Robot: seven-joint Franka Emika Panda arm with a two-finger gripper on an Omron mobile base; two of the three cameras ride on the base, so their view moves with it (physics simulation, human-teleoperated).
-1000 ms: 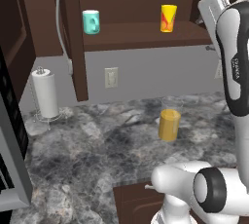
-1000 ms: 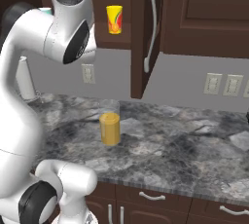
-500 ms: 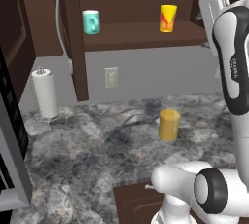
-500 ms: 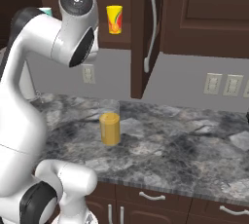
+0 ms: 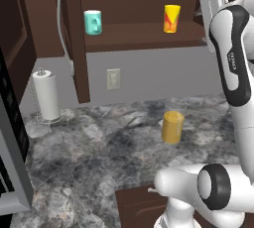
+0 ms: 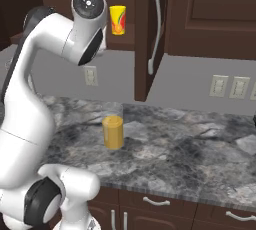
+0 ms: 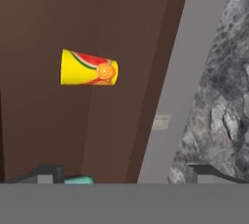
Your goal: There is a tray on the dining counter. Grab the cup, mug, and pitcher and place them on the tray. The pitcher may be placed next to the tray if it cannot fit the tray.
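Paper towel roll (image 5: 46, 95): upright at far left of the marbled counter (image 5: 99, 162), below the mug (image 5: 93, 22). Pitcher (image 5: 173, 123): upright mid-counter, open stone all round. Cup (image 5: 171, 18): on the open cabinet shelf (image 5: 134, 36), right of the mug, well apart. Gripper (image 7: 124, 172): fingers spread wide, empty, short of the cup.

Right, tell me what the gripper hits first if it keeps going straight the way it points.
Probably the yellow cup on the cabinet shelf; it sits a little off centre ahead of the open jaws, so depth and line are uncertain.
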